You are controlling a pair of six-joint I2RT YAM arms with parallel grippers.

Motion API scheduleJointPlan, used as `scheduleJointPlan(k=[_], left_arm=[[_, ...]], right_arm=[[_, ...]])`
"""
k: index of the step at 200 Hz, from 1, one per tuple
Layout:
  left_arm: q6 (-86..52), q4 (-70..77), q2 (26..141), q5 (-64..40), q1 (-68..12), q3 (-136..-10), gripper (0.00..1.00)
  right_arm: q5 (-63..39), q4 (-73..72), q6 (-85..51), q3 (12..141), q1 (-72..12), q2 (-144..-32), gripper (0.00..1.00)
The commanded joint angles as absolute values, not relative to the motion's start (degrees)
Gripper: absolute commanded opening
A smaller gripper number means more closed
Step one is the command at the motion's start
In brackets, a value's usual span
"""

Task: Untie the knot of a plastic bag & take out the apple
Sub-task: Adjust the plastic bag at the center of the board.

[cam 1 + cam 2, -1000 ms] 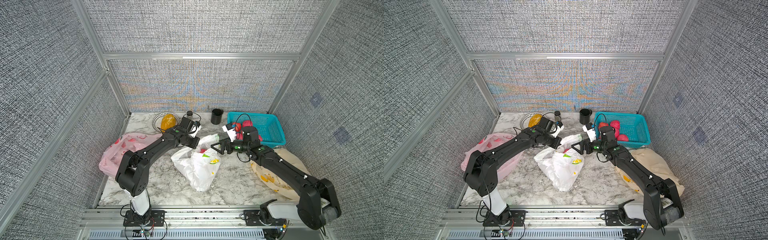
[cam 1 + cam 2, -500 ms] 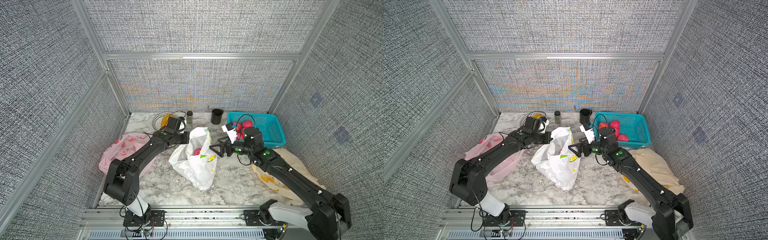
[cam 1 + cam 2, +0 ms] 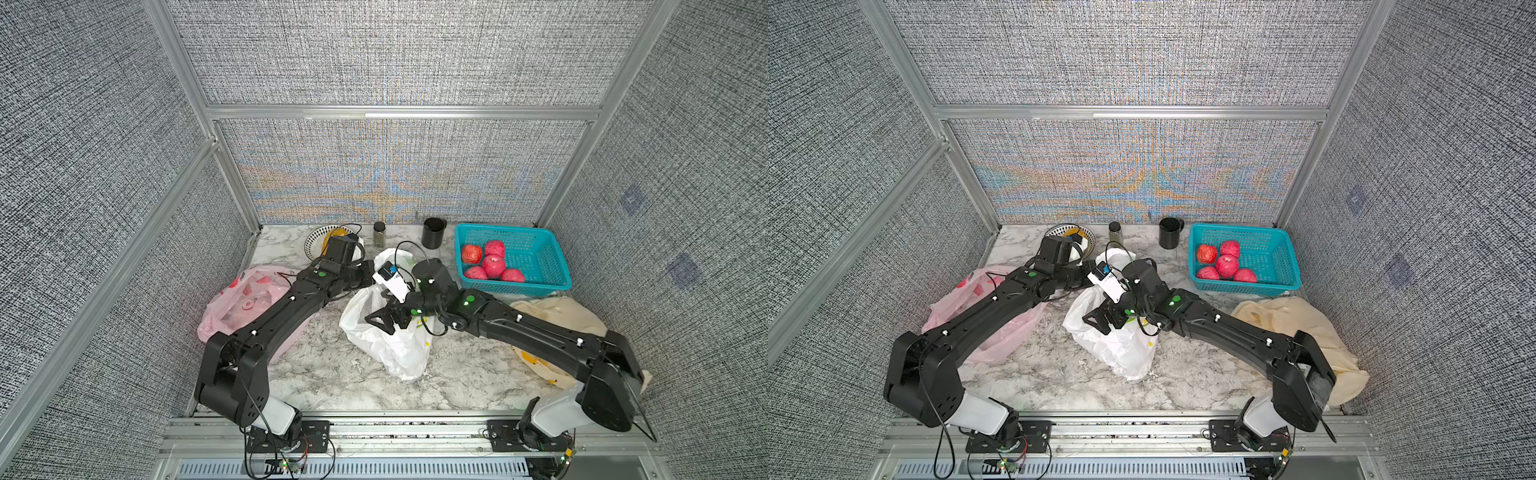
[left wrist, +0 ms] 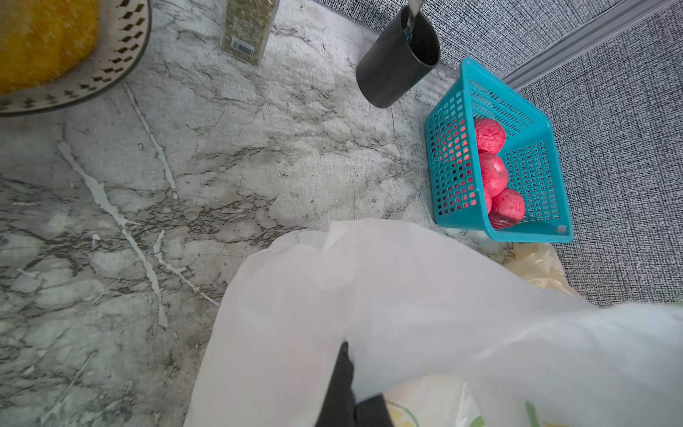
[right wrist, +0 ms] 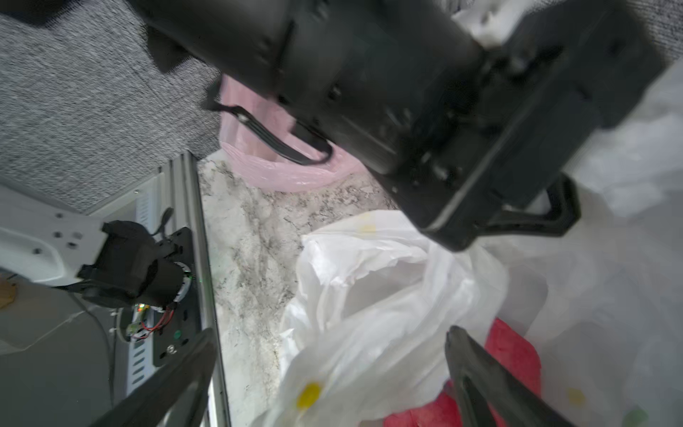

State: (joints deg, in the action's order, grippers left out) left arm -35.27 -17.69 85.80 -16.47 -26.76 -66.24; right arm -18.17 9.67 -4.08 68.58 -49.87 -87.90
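The right gripper (image 3: 380,322), jaws spread wide, has moved from beside the white bag (image 3: 395,349) to its opened mouth; the left gripper (image 3: 365,272) stays pinched on the rim; the apple (image 5: 513,355) lies inside, exposed beside one finger; the right jaws will likely grip the bag's rim next.

My right hand (image 3: 382,324) swung toward 8 o'clock, over the mouth of the white bag (image 3: 386,353); my left hand (image 3: 368,276) tugged its rim toward 10 o'clock.

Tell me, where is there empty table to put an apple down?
The biggest bare patch of table runs along the front rail, in front of the white bag. A smaller patch lies between the white bag and the cream bag. The back is crowded: plate, jar, cup, basket.
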Motion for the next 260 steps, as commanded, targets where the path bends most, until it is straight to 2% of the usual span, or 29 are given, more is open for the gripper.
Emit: scheduleJointPlan(k=[1, 12, 22, 28, 36, 46, 92, 122, 148, 177, 233, 260], left_arm=[[-37.1, -16.8, 84.0, -13.8, -25.9, -65.1, 0.0], [-38.4, -16.7, 82.9, -11.8, -25.0, -63.9, 0.0], [-39.4, -16.5, 81.8, -10.6, -24.1, -62.6, 0.0], [-39.9, -16.4, 81.3, -9.9, -23.5, -61.8, 0.0], [-40.8, -16.1, 80.6, -9.1, -22.7, -60.7, 0.0], [-41.8, -15.3, 79.8, -8.3, -21.7, -59.3, 0.0], [-46.8, -9.9, 79.6, -8.8, -18.3, -52.7, 0.0], [-47.6, -8.2, 80.6, -9.5, -17.5, -50.9, 0.0], [-47.2, -7.6, 81.2, -8.9, -17.5, -50.4, 0.0], [-47.7, -4.8, 81.6, -8.8, -17.4, -48.0, 0.0], [-46.8, -1.0, 84.2, -10.7, -19.3, -47.1, 0.01], [-45.6, -1.4, 83.9, -9.8, -21.1, -47.7, 0.05]], right_arm=[[-15.4, 16.9, -2.0, 68.4, -50.1, -89.9, 0.79], [-16.2, 18.6, -1.6, 66.4, -50.1, -89.3, 0.64], [-16.9, 19.5, -1.7, 63.9, -50.1, -87.7, 0.32], [-17.6, 20.0, -2.0, 62.3, -49.9, -86.6, 0.18], [-19.3, 20.6, -2.6, 60.1, -49.6, -84.9, 0.08], [-21.7, 21.5, -3.6, 57.5, -49.0, -82.9, 0.0], [-23.0, 19.1, -11.6, 41.9, -43.2, -71.9, 0.0], [-19.1, 16.3, -16.4, 35.6, -37.6, -68.2, 0.0], [-19.8, 14.6, -20.0, 33.7, -32.2, -71.7, 0.0], [-16.9, 10.3, -23.0, 29.4, -29.6, -74.7, 0.0], [-14.5, 8.9, -24.2, 28.8, -29.3, -75.6, 0.0], [-13.9, 12.4, -22.5, 32.9, -30.8, -71.9, 0.53]])
